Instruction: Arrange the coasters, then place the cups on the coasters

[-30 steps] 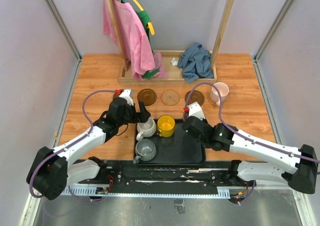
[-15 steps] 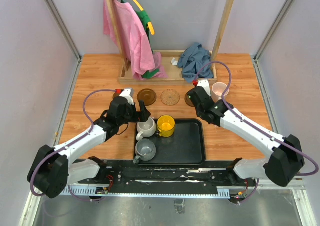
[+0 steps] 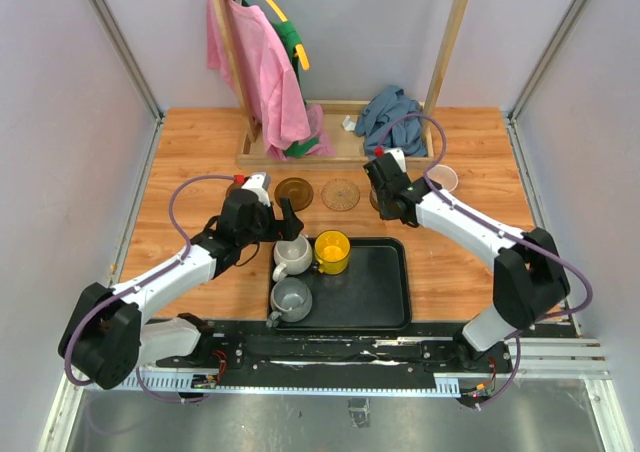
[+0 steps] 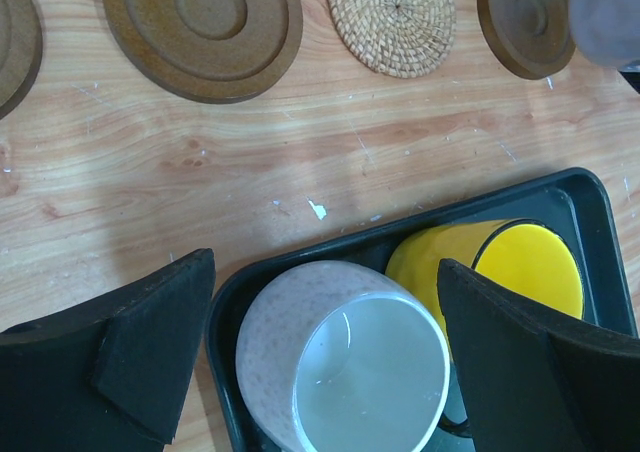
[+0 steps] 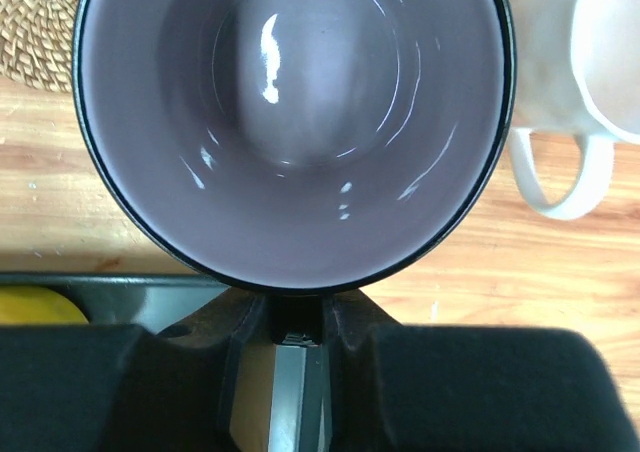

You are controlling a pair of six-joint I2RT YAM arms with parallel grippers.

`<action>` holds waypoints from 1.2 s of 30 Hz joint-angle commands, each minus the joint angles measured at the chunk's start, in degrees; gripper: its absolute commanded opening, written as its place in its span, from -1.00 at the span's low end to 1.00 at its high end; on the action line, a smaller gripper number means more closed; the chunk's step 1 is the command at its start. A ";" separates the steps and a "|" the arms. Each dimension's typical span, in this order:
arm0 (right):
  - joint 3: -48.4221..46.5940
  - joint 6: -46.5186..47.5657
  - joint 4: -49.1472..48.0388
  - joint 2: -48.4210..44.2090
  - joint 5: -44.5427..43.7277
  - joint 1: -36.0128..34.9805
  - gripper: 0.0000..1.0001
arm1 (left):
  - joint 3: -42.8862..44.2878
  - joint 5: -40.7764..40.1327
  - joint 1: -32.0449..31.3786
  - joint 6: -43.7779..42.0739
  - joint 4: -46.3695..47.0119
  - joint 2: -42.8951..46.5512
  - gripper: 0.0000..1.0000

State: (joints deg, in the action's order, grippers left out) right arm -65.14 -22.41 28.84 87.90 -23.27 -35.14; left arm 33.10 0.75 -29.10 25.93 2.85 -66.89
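Over the wooden table [image 3: 200, 142], left fingers [image 4: 150, 342] gape; right fingers [image 5: 110, 392] pinch the lilac mug [image 5: 300, 122].

Top cam: fixed high behind the arm bases, tilted down and forward, wide. It takes in the whole worktop [image 3: 200, 142], both arms and the wooden clothes rack [image 3: 447, 52] at the back.
Left wrist cam: close, near-vertical down, left end effector [image 4: 325, 312] pads in the bottom corners. It sees the black tray [image 4: 596, 207] corner and the coaster row [image 4: 200, 17].
Right wrist cam: very close, straight down. The lilac mug [image 5: 300, 122] fills the frame above the right end effector [image 5: 295, 347].
Overlap: woven coaster [image 3: 341, 194] shows in all three; yellow mug [image 3: 332, 251] in top and left wrist.
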 commanded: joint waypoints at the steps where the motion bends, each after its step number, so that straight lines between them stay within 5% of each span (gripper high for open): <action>1: -4.62 -1.60 -3.57 3.16 0.72 2.32 -0.98 | 0.93 0.19 -0.43 -0.76 0.19 -0.30 0.93; 36: -8.54 -2.17 -4.08 12.36 8.12 9.01 -0.99 | 1.75 0.22 -0.43 -1.67 -0.48 -3.25 0.93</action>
State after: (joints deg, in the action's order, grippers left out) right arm -70.96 -24.05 25.76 99.85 -13.93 -27.68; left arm 33.50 1.08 -29.10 25.28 2.44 -69.82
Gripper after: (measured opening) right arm 0.191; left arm 0.963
